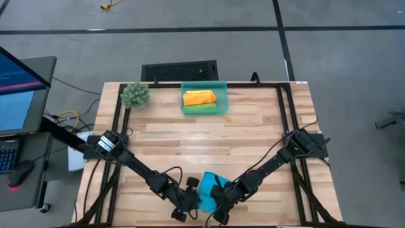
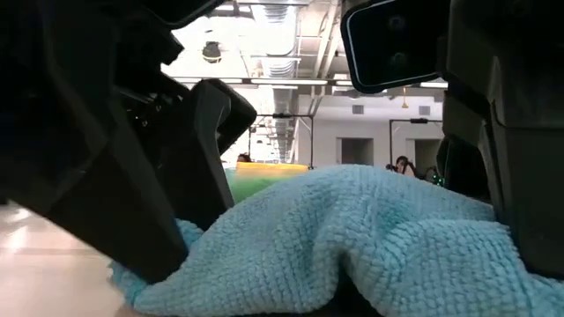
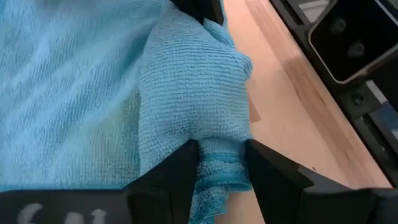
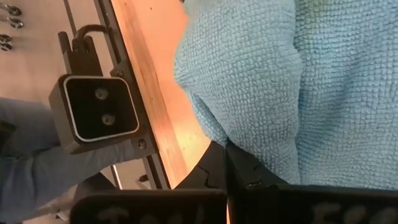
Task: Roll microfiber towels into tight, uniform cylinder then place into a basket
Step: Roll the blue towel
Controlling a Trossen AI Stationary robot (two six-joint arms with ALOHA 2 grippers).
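Two grippers meet at the bench's (image 1: 253, 136) near edge. The left gripper (image 3: 222, 169) pinches a bunched fold of the bright blue towel (image 1: 210, 190) between its fingers, while the right gripper (image 4: 225, 163), closed tight, nips the cloth's edge. Still loose and humped, the blue towel appears only partly rolled. At the far side, the teal basket (image 1: 204, 96) already holds an orange roll (image 1: 199, 97) and a green roll (image 1: 201, 109); no yellow towel shows.

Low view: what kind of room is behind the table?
Probably a lab or workshop hall: exposed ceiling lights, pale walls with doorways, and a monitor beside the wooden table.
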